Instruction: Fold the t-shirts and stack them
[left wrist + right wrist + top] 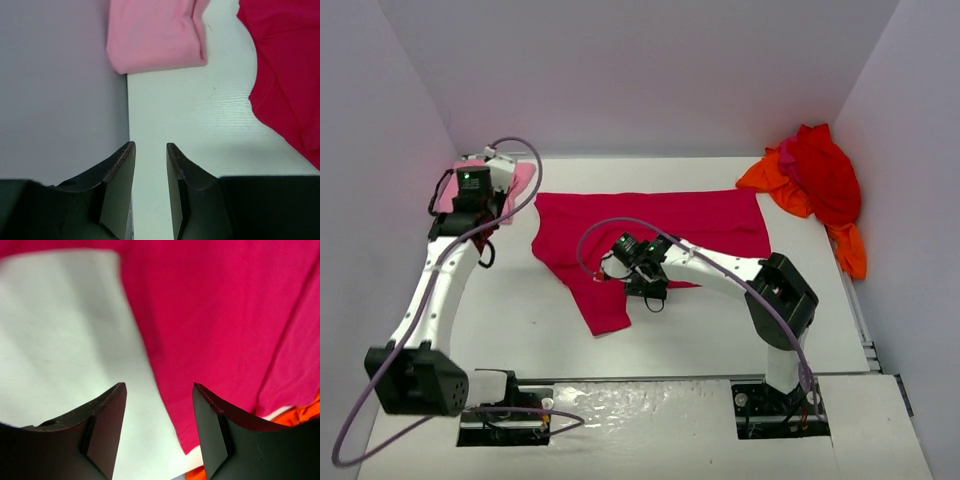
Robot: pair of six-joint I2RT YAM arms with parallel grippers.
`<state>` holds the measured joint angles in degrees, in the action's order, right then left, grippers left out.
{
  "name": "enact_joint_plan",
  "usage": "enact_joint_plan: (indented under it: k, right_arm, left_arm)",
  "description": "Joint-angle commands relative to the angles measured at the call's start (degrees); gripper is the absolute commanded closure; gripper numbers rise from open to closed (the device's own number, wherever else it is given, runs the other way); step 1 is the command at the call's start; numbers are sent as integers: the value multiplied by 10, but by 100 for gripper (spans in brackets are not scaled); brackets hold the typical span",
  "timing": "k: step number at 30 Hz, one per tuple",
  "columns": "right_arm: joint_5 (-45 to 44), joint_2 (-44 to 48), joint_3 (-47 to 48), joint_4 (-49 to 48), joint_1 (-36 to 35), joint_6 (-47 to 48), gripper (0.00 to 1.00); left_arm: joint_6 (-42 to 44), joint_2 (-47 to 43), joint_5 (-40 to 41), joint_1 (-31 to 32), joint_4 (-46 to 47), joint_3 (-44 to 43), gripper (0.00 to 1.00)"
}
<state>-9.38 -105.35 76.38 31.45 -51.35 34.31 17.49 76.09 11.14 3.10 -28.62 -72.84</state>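
On the bench (720, 320) the crimson-magenta t-shirt (650, 225) lies spread mostly flat, with one flap trailing off its near-left part. The red t-shirt (825, 175) and orange t-shirt (765, 180) are heaped together just off its far-right corner; can't tell if the orange one touches it. The light pink t-shirt (155, 32) sits folded just off its far-left corner, against the side wall (60, 90). The right gripper (159, 386) hangs over the crimson shirt's near edge, by where the flap starts, jaws apart with nothing between them. The left gripper (150, 146) is off the crimson shirt's left edge, beside the pink one, jaws parted only narrowly, empty, with bare bench below. Risks as I read them: the right gripper is right at a cloth edge, so a pinch there could catch one layer or miss, and the fold would come out skewed. The left gripper is off the cloth entirely, and a one-sided lift would bunch or drag the crimson shirt instead of folding it. Closing the left gripper where it is gets bench or pink cloth and could wreck the folded pink shirt. The right arm's cable (605, 224) loops over the crimson shirt and could snag and rumple it on a sweep. Any pull toward the shirt's left might drag the orange shirt along if the two overlap.
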Motion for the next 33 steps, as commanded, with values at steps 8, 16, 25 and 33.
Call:
enact_joint_plan:
  k: [8, 16, 25, 33]
  right_arm:
    - [-35, -37, 42, 0, -173, -28, 45]
    - [-31, -87, 76, 2, -218, -23, 45]
    - [-14, -112, 103, -21, -223, 12, 59]
    - [-19, -154, 148, -20, -230, 8, 65]
  left_arm:
    - [-6, -197, 41, -28, 35, 114, 61]
    - [-26, -223, 63, -28, 19, 140, 58]
    - [-41, -241, 71, -28, 1, 141, 57]
    - [-35, -246, 79, -28, -23, 119, 57]
